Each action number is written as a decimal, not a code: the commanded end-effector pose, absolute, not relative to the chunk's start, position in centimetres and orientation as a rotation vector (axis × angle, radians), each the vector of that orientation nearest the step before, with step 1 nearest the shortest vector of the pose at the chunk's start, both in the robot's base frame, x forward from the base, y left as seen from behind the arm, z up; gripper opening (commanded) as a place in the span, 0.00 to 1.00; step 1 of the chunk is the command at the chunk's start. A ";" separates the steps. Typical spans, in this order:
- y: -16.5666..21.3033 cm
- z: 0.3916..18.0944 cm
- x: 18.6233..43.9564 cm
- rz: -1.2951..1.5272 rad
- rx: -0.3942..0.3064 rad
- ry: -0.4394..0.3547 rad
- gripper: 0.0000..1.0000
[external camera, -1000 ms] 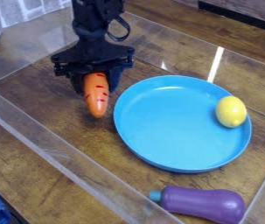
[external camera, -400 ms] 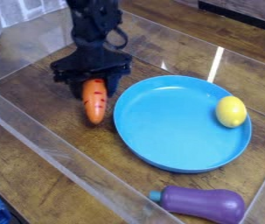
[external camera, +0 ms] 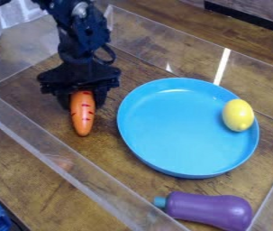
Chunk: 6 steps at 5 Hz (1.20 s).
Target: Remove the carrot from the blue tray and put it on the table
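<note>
The orange carrot [external camera: 83, 112] hangs point-down at the left, its tip at or just above the wooden table [external camera: 36, 117]; I cannot tell whether it touches. My black gripper [external camera: 82, 89] is shut on the carrot's top end, and its leafy top is hidden behind the fingers. The round blue tray [external camera: 175, 135] lies to the right of the carrot, apart from it.
A yellow lemon [external camera: 237, 115] rests on the tray's right side. A purple eggplant [external camera: 211, 210] lies on the table in front of the tray. Clear acrylic walls [external camera: 54, 171] border the table at the front left and the back.
The gripper has carried the carrot leftward and lower, farther away from the tray. The arm now leans further to the left. Tray, lemon and eggplant have stayed put.
</note>
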State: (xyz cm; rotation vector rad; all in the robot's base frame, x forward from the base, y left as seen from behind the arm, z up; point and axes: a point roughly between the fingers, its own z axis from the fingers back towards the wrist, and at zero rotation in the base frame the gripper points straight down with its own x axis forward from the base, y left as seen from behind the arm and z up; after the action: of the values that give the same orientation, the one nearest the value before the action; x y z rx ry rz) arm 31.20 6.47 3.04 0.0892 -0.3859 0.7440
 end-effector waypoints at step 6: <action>6.4 3.9 32.1 0.763 0.103 -0.421 1.00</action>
State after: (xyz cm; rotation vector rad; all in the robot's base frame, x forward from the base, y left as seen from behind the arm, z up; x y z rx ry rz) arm 30.89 6.83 2.61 0.1193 -0.3735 0.7779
